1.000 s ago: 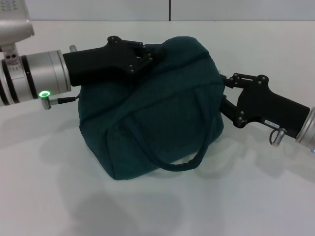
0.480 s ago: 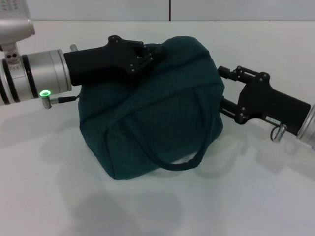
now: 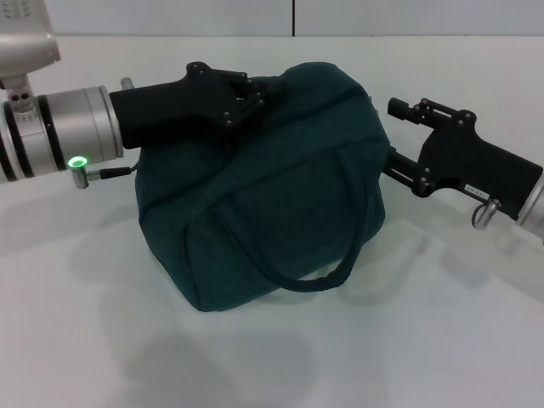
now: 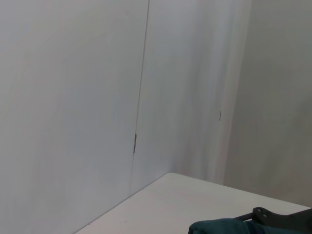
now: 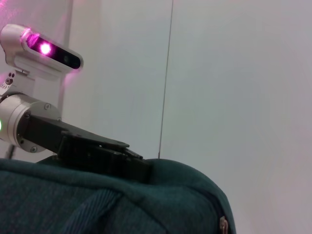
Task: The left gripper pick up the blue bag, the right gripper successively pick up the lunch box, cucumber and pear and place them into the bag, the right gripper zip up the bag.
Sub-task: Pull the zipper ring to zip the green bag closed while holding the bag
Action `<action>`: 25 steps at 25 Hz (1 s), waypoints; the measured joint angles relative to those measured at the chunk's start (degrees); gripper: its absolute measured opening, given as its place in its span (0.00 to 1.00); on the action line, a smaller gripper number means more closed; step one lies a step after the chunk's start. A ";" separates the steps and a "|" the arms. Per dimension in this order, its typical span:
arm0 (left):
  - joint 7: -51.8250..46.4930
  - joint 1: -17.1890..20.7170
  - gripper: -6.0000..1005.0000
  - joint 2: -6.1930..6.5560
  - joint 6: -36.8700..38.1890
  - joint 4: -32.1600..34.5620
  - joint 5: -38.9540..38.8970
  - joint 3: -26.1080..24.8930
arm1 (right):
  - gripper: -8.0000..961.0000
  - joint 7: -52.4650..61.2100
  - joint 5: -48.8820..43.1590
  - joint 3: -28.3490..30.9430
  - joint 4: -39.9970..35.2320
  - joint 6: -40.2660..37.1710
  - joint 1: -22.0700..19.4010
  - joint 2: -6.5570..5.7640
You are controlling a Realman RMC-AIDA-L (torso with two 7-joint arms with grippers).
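The blue bag (image 3: 263, 191) is sitting on the white desk (image 3: 272, 357), nearer its back edge than its front, bulging and tilted, with one carry handle (image 3: 319, 276) drooping down its front face. The left gripper (image 3: 255, 98) is pressing in at the bag's top on the left side, its claw clamped on a fold of the fabric there. The right gripper (image 3: 393, 136) is hovering just beside the bag's right end, near the zip's end; its claw looks parted and empty, though its tips are partly hidden, so this is uncertain.
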 joint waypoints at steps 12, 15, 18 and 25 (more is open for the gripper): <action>0.07 -0.18 0.08 0.08 0.01 0.00 0.01 0.00 | 0.51 1.53 -2.35 -0.71 0.42 0.88 2.54 -0.01; 0.08 -0.14 0.08 0.09 0.01 0.00 0.01 0.00 | 0.50 0.98 -2.36 -0.22 0.41 0.68 2.00 0.07; 0.09 -0.07 0.08 0.09 0.01 0.00 -0.02 0.00 | 0.49 0.97 -2.11 -0.08 0.31 0.58 1.89 0.07; 0.09 -0.09 0.08 0.09 0.01 0.00 0.00 0.00 | 0.34 1.08 -2.23 -0.07 0.40 0.53 1.82 0.04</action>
